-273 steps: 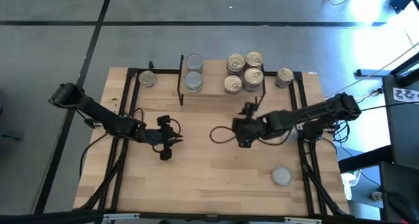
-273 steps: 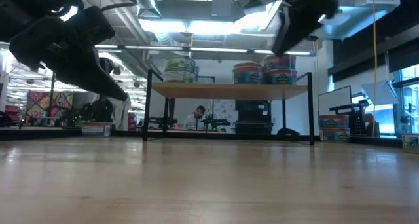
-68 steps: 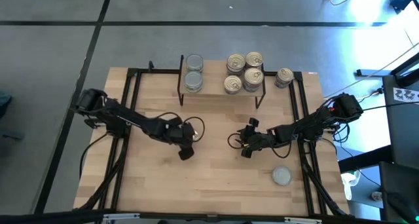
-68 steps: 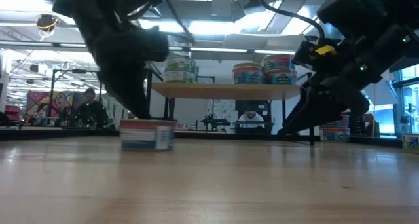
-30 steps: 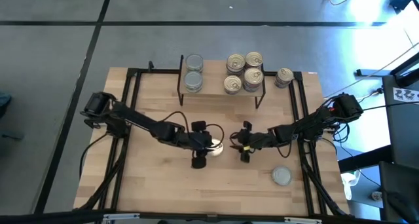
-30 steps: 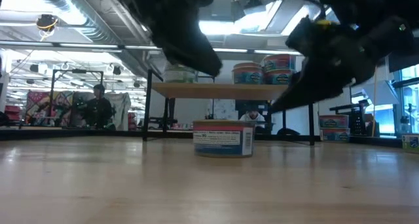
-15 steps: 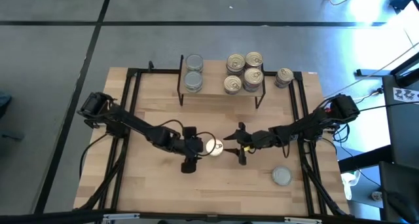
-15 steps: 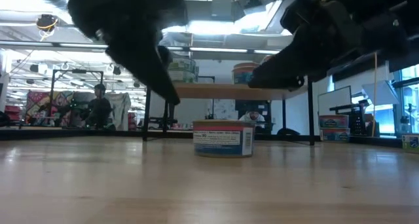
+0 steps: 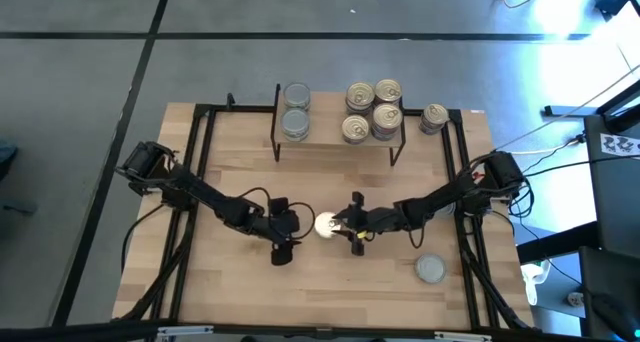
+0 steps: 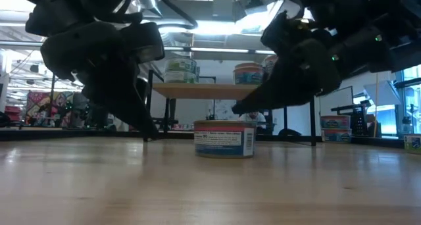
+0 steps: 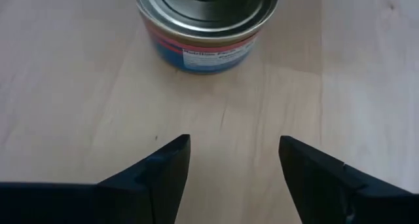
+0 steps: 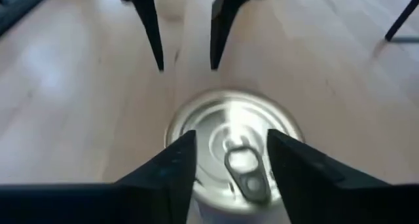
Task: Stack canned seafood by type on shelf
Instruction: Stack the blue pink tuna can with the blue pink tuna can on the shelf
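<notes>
One tin of canned seafood (image 9: 325, 223) with a pull-ring lid (image 12: 239, 162) and a red, white and blue label (image 10: 223, 139) stands upright on its base mid-table. My left gripper (image 11: 234, 152) is open just left of it, low over the wood, with a strip of bare table between its fingers and the tin. My right gripper (image 12: 230, 137) is open and comes at the tin from the right, its tips (image 10: 237, 110) just above the lid. Farther back stands the shelf (image 9: 325, 134), with silver-lidded tins (image 9: 296, 110) on its left and gold-lidded tins (image 9: 373, 110) on its right.
A gold-lidded tin (image 9: 434, 118) stands on the table right of the shelf. A silver-lidded tin (image 9: 430, 269) stands near the front right. Black frame rails (image 9: 197, 162) run along both sides of the table. Bare wood lies in front of the grippers.
My left gripper has moved right toward the middle of the table and sunk close to the wood. My right gripper has moved left toward the tin and now hangs over its lid. The tin has been brought to mid-table.
</notes>
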Controlling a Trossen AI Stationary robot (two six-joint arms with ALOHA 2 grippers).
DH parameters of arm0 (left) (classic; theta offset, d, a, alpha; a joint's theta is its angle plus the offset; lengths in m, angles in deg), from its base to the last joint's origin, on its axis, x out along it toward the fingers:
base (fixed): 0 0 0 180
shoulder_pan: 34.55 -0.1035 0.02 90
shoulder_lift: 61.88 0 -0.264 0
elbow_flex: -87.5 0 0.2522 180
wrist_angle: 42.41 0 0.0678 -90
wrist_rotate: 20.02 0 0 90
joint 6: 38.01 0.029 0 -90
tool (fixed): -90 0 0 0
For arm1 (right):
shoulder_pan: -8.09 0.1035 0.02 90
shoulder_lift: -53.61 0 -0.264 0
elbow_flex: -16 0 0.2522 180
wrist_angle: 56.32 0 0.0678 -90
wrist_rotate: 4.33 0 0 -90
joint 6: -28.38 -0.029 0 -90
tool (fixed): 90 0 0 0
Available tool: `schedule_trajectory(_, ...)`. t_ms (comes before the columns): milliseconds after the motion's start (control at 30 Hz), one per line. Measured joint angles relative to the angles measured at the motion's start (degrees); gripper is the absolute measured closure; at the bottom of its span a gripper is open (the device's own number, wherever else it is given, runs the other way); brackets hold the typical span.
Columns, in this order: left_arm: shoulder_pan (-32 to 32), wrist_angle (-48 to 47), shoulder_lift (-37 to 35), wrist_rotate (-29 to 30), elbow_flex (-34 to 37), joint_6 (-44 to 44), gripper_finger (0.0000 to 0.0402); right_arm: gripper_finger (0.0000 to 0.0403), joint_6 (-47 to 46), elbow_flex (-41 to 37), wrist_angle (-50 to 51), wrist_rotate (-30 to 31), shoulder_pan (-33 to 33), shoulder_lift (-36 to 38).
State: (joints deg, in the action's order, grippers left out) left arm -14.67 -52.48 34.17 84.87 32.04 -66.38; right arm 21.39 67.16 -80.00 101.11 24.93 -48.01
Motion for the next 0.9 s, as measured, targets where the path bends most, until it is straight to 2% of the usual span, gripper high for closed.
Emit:
schedule_trajectory(133,0.0,0.3,0.0,0.1,0.1,-0.3,0.017,0.0266,0.0,0.4,3.8,0.5,0.0,0.0)
schedule_trajectory(267,0.0,0.5,0.0,0.2,0.1,-0.1,0.017,0.029,-0.2,0.6,5.7,0.5,0.0,0.1)
schedule_trajectory(600,0.0,0.5,0.0,0.4,0.1,0.0,0.017,0.0297,-0.3,-0.2,6.0,0.5,0.0,0.2)
schedule_trajectory(900,0.0,0.9,0.0,1.6,0.1,1.6,0.017,0.0297,-1.6,-7.5,-6.1,0.0,0.0,0.2)
